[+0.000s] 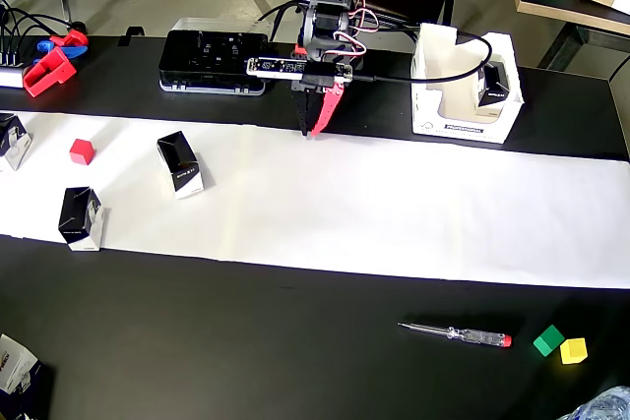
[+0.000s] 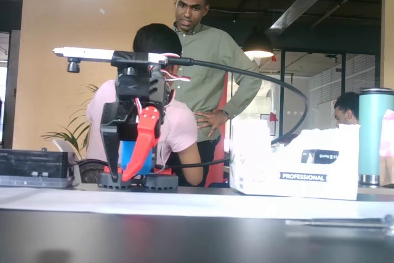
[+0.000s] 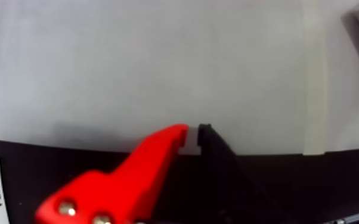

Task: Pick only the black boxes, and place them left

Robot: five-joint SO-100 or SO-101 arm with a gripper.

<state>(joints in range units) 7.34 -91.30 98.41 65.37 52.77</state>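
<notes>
In the overhead view two black boxes (image 1: pixel 180 163) (image 1: pixel 81 217) stand on the left part of the white paper strip (image 1: pixel 394 209). A third black box (image 1: pixel 12 140) sits at the left edge. Another black box (image 1: pixel 492 84) lies inside the white carton (image 1: pixel 463 115) at the back right. My gripper (image 1: pixel 308 132) (image 2: pixel 120 180) hangs at the strip's back edge, well right of the boxes on the paper. In the wrist view its red and black fingertips nearly touch, so the gripper (image 3: pixel 194 136) is shut on nothing.
A wide flat black device (image 1: pixel 214 61) sits left of the arm's base. A red cube (image 1: pixel 82 151) lies among the left boxes. At the front right are a screwdriver (image 1: pixel 455 333), a green cube (image 1: pixel 548 340) and a yellow cube (image 1: pixel 573 350). People stand behind the table in the fixed view.
</notes>
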